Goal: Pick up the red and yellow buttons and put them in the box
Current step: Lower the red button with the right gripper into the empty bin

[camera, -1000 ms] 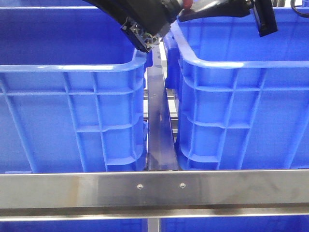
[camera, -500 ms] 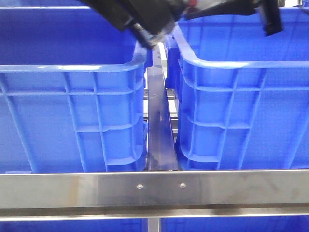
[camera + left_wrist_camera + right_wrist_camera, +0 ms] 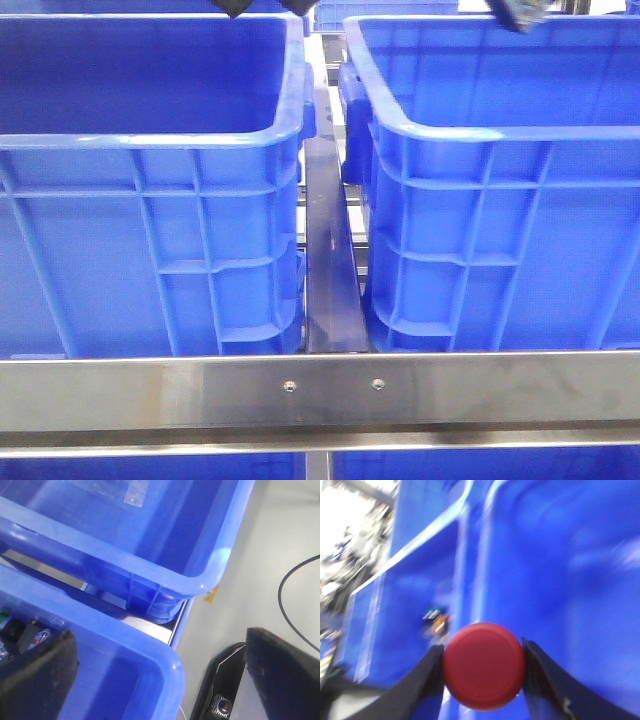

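We see two large blue crates side by side in the front view, the left crate (image 3: pixel 150 200) and the right box (image 3: pixel 500 200) at three o'clock from it, parted by a dark metal bar (image 3: pixel 328 260) running between them, with a steel rail (image 3: pixel 320 395) crossing at six o'clock. Only dark scraps of the arms show at the twelve o'clock edge there. Our left gripper (image 3: pixel 160 675) hangs with its black fingers (image 3: pixel 40 675) spread wide over the rim of a crate, with grey floor (image 3: pixel 260 545) and a black cable (image 3: pixel 295 610) beyond. Our right gripper (image 3: pixel 483 667) pinches the red button (image 3: pixel 484 666) between its two fingers, above blurred blue crate walls.
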